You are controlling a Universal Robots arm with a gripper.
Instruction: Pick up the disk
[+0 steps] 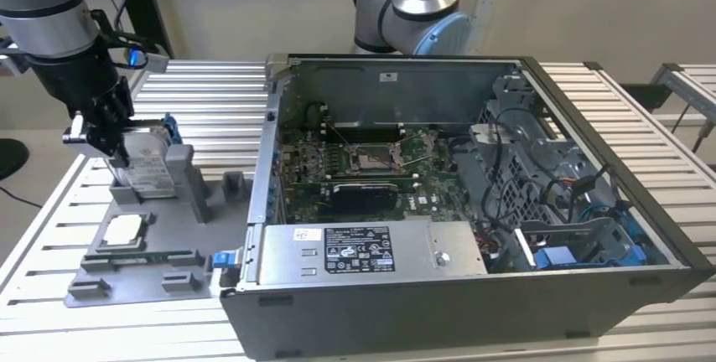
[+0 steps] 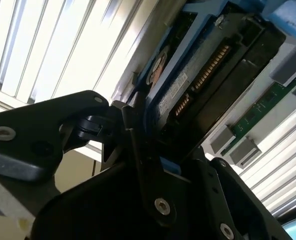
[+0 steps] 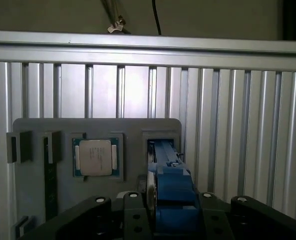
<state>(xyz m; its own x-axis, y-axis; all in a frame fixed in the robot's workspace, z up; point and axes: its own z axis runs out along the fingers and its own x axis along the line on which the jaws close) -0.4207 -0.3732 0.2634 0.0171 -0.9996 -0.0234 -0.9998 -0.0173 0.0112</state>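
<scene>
The flat silver-grey metal disk with its blue plastic bracket (image 1: pixel 147 165) stands on edge, long axis upright, in a slot of the grey plastic fixture tray (image 1: pixel 123 282) at the exterior view's left. The black gripper (image 1: pixel 112 151) sits directly over it, pinching its upper end.

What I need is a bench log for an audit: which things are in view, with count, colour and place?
disk: one, silver-grey with blue bracket, upright in the tray's holder.
CPU chip: one, silver, in a tray recess.
memory stick: one, green, flat in the tray.
tray: one, grey, on the table, exterior view's left.
computer case: one, grey, open, mid-table.
power-supply box: one, grey, inside the case's near edge.
table: one, silver slats.
gripper: one, black, shut on the disk.
</scene>
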